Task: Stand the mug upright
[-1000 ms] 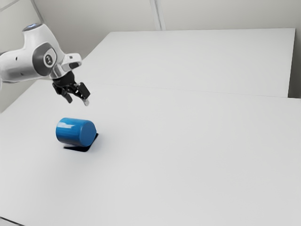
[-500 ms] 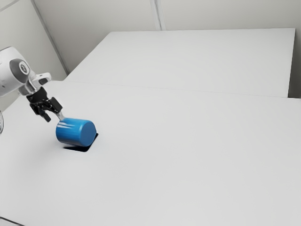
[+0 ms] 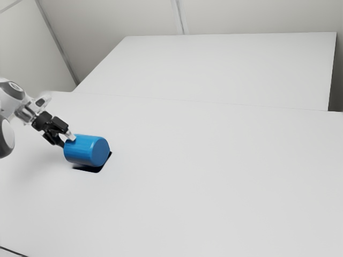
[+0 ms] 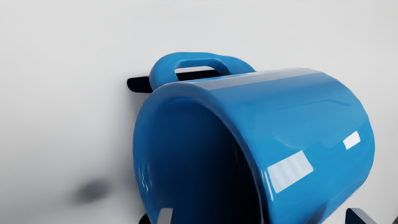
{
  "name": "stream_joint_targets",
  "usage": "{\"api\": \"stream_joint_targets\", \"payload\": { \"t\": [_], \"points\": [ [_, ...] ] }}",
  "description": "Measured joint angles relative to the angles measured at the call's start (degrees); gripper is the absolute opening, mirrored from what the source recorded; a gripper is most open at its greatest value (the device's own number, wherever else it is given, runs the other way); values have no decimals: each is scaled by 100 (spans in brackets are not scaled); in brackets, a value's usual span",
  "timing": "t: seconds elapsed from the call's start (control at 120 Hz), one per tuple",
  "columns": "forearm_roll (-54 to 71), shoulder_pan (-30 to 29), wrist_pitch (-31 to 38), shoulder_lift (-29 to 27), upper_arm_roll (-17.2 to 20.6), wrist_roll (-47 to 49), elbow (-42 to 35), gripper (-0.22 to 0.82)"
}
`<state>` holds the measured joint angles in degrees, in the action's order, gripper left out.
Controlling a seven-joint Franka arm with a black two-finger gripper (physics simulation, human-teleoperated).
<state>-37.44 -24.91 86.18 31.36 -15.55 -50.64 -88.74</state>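
My gripper (image 3: pixel 68 139) is at the mug's open end, on the exterior view's left of the blue mug (image 3: pixel 88 150), which lies on its side with its base toward the exterior view's right. In the wrist view the fingers of my gripper (image 4: pixel 259 216) stand wide apart, one before the mouth of the mug (image 4: pixel 298 124) and the other beyond its outer wall. The mug's wall passes between them, with no grip on it visible. Its handle (image 4: pixel 164 68) sticks out at the side, over a black shadow-like patch.
The mug rests on a broad white table (image 3: pixel 203 182). Behind it stands a large white surface (image 3: pixel 230 69), with pale walls around. A dark thin line (image 3: pixel 13 251) crosses the exterior view's lower left corner.
My hand has come down and toward the exterior view's left, then tilted in close to the mug's mouth. The mug has stayed where it was.
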Motion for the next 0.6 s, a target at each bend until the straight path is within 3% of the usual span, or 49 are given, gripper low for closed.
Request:
{"api": "stream_joint_targets", "payload": {
  "t": [0.283,0.6],
  "points": [
    [-914,-143,-340,207,-4,-326,-20,58],
    [-1282,-166,-457,207,-23,-514,-107,23]
  ]
}}
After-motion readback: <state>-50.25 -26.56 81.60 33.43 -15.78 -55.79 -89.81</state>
